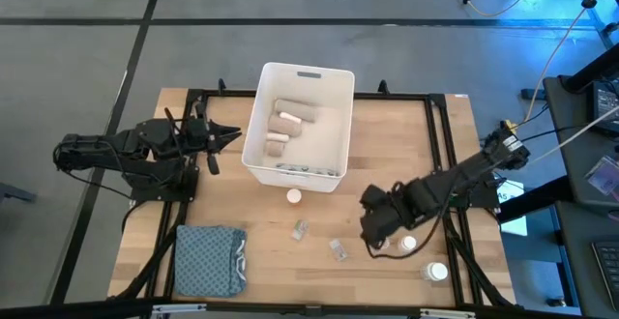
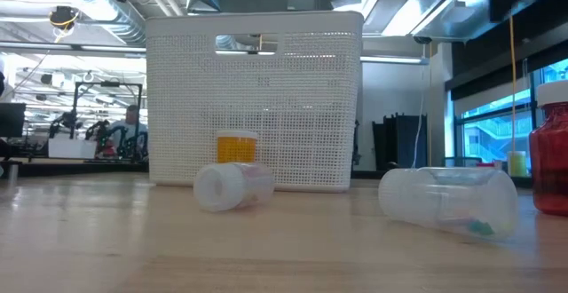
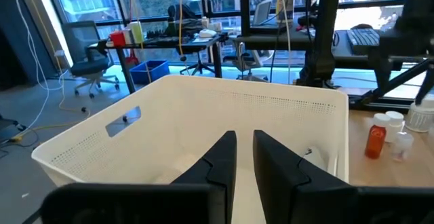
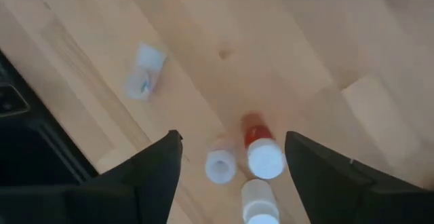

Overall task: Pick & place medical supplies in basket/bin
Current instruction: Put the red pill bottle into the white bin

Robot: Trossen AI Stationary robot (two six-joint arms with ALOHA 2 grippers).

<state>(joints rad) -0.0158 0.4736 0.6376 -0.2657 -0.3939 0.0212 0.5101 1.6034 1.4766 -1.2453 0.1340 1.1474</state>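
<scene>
Beneath the spread right pincer (image 4: 230, 163), bottles (image 4: 263, 157), lowest one cut off; left pincer (image 3: 244, 157) clenched, empty

Three bandage rolls (image 1: 286, 123) (in one tub (image 1: 334, 79)), two vials (image 1: 300, 229), one cloth (image 1: 209, 259).

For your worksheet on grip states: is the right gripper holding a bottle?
No. The right gripper hangs open above the bottles, which stand on the table.
</scene>
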